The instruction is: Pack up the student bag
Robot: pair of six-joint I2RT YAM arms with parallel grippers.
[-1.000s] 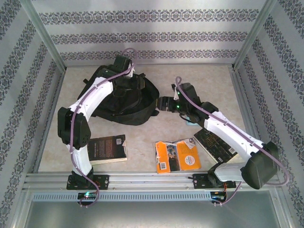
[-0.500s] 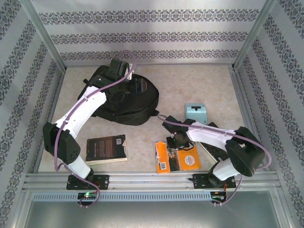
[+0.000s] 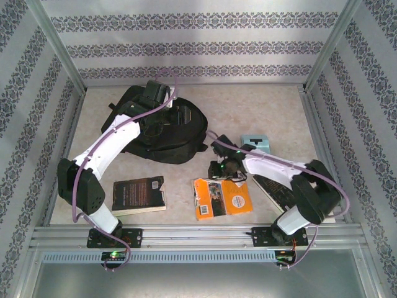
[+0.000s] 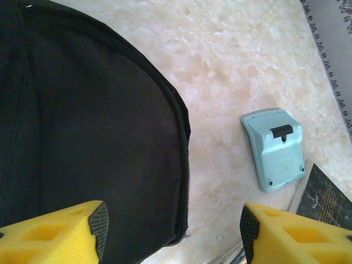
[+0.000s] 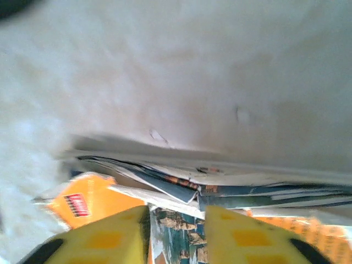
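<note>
Your right pincer [image 5: 176,220] is opening, not gripping the orange book [image 5: 91,199]; that view is blurred. Your left arm [image 3: 115,139] hides part of the bag [image 3: 186,141], your right arm [image 3: 279,169] much of a dark book [image 3: 273,191] at the table's [image 3: 260,105] right edge.

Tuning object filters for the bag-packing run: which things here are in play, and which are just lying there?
In play: backpack; orange book, the right gripper opening at its edge.
Lying untouched: dark book on the left; dark book on the right; pale blue gadget. Possibly next.
</note>
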